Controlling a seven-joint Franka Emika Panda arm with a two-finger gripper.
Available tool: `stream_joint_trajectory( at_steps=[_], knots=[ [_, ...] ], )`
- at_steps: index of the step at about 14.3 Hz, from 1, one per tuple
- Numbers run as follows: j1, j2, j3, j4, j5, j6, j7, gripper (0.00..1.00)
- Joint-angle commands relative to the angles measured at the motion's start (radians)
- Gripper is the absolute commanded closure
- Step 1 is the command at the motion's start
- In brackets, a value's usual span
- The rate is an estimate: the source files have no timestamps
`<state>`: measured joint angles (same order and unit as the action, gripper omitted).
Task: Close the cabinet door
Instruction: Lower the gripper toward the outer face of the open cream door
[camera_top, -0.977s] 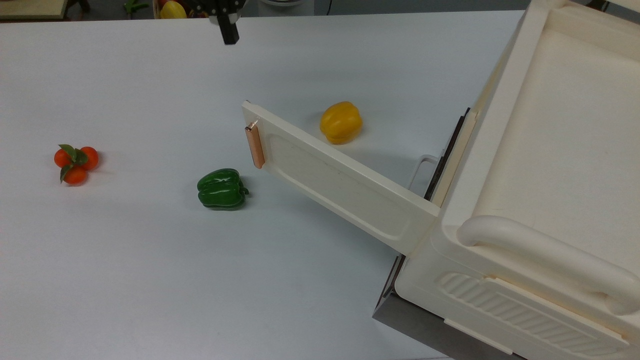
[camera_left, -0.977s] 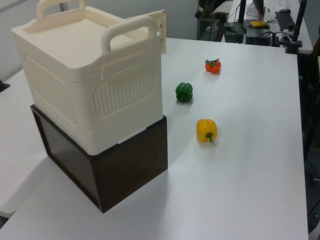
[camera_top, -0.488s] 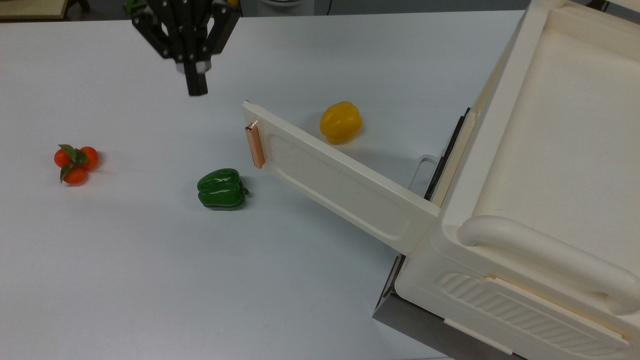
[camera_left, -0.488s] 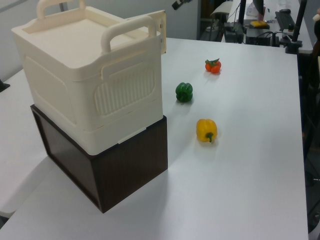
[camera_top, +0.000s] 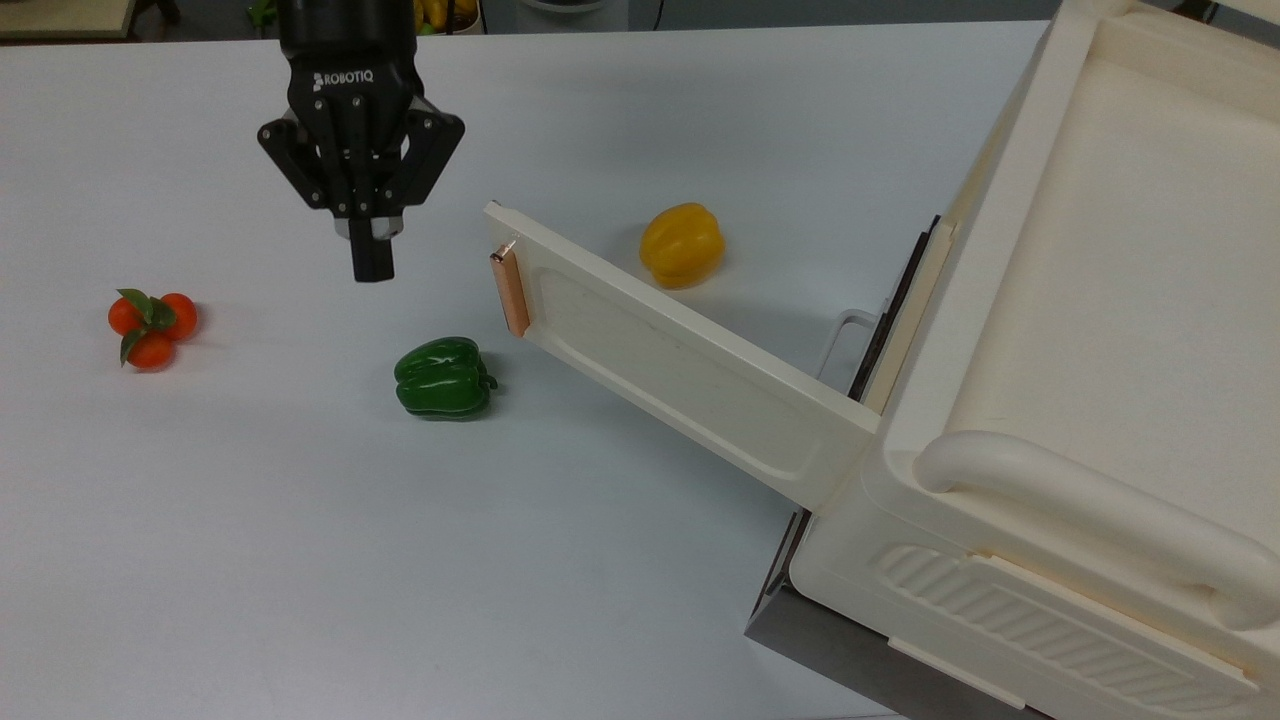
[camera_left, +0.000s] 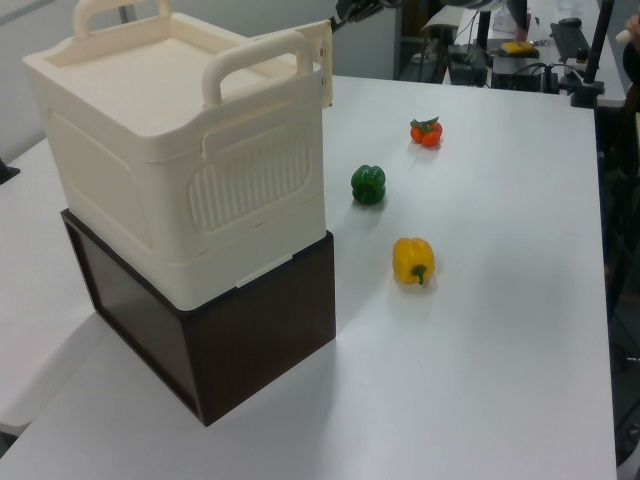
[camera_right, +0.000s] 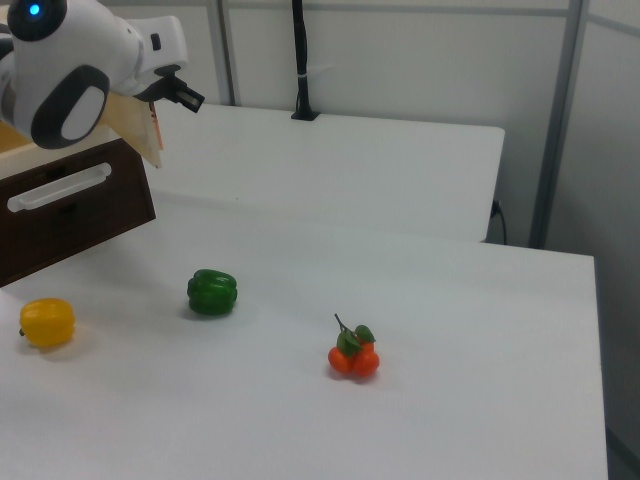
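Note:
The cabinet (camera_top: 1100, 300) is a big cream box at the top view's right, with a tray-like top and a thick rounded handle. Its cabinet door (camera_top: 680, 370) stands swung open, reaching out over the table toward the top view's upper left. A copper bar handle (camera_top: 510, 292) sits at the door's free end. My gripper (camera_top: 372, 265) hangs shut with nothing in it, a little to the top view's left of that handle and apart from it. In the left view the gripper (camera_left: 345, 12) shows just beyond the door's edge (camera_left: 322, 60). In the right view the gripper (camera_right: 190, 100) is beside the door (camera_right: 138, 125).
On the white table lie a green pepper (camera_top: 443, 377), a yellow pepper (camera_top: 682, 244) behind the door, and a cluster of small orange fruit (camera_top: 152, 325). The cabinet rests on a dark base (camera_left: 230, 340) whose front has a white wire loop handle (camera_right: 60, 188).
My gripper has come down from the top view's upper edge and a little to its left, nearer the door's handle end. The door and the fruit have not moved.

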<state>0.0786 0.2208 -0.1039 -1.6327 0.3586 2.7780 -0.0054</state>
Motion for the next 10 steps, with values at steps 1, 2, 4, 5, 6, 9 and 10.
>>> stream_joint_trajectory(
  at_steps=[1,2,4,5,6,9,10],
  knots=[
    [0.004,0.058,0.006,0.036,0.02,0.057,0.015,1.0],
    [0.006,0.071,0.006,0.053,0.02,0.057,0.015,1.0],
    [0.006,0.092,0.006,0.071,0.02,0.058,0.013,1.0],
    [0.006,0.103,0.007,0.076,0.02,0.058,0.013,1.0],
    [0.006,0.103,0.009,0.076,0.019,0.058,0.012,1.0],
    [0.007,0.092,0.013,0.067,0.019,0.055,0.012,1.0],
    [0.01,0.088,0.021,0.062,0.019,0.055,0.012,1.0]
  ],
)
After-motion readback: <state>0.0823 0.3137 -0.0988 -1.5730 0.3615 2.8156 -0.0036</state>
